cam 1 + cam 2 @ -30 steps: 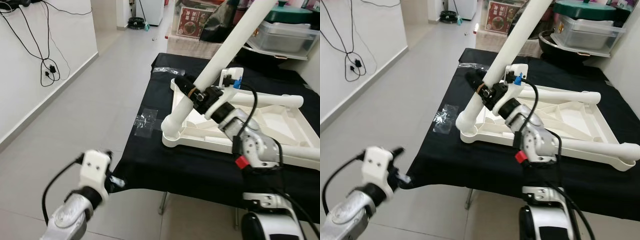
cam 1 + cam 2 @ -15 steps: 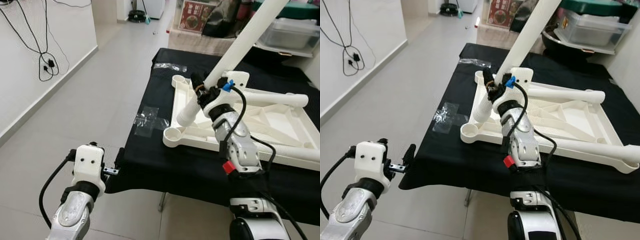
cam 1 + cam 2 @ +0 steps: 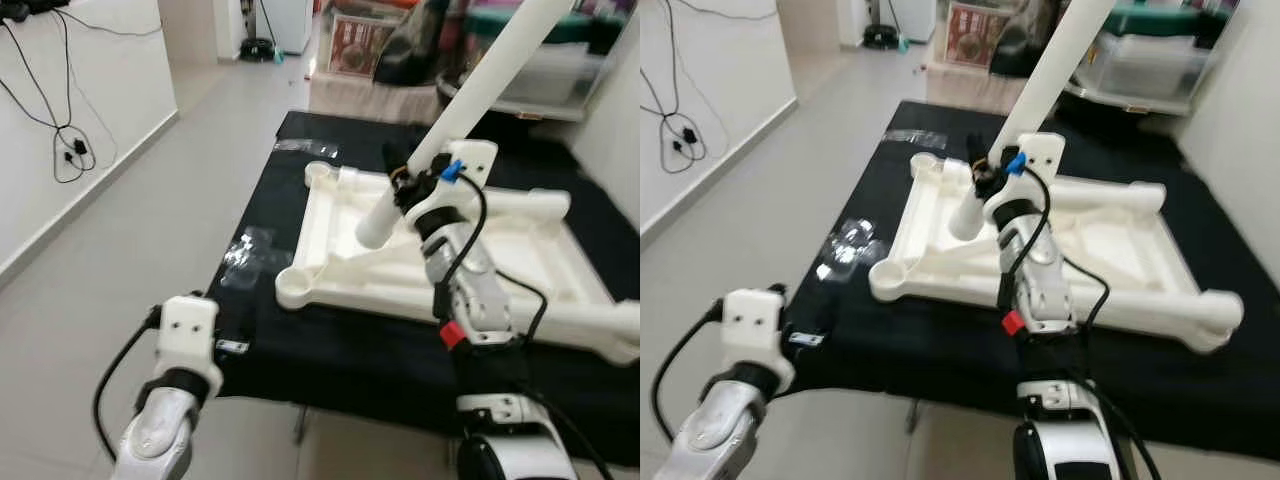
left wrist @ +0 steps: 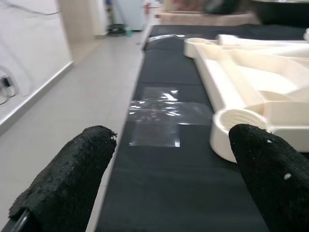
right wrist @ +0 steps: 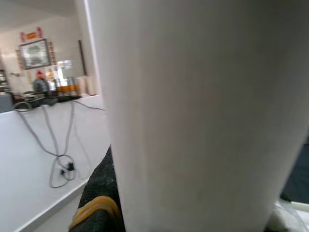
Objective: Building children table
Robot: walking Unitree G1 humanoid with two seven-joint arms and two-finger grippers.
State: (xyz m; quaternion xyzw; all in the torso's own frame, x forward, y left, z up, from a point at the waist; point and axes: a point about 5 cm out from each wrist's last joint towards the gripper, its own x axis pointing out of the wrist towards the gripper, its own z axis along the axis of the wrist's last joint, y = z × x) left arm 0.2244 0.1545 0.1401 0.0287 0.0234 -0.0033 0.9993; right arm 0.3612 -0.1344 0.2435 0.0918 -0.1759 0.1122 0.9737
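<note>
The white children's table frame [image 3: 330, 215] lies upside down on a black-covered table [image 3: 330, 345]. My right gripper [image 3: 408, 182] is shut on a long white leg tube [image 3: 480, 85]. The tube is tilted, and its lower end [image 3: 370, 235] hangs over the frame's left part, apart from the open corner socket [image 3: 297, 288] at the front left. A second open socket [image 3: 320, 172] sits at the back left. My left gripper [image 4: 171, 142] is open and holds nothing. It is low at the table's front left edge and faces that front socket [image 4: 236, 130].
Clear plastic film [image 3: 245, 265] lies on the cloth left of the frame. White tubes run along the frame's far side [image 3: 535, 205] and near side [image 3: 600, 330]. Boxes and clutter [image 3: 350, 45] stand behind the table. Cables [image 3: 65, 150] hang on the left wall beside the tiled floor.
The leg's lower end has come away from the front left corner socket and now hangs over the frame. My left gripper has moved level to the table's edge. The camera has shifted.
</note>
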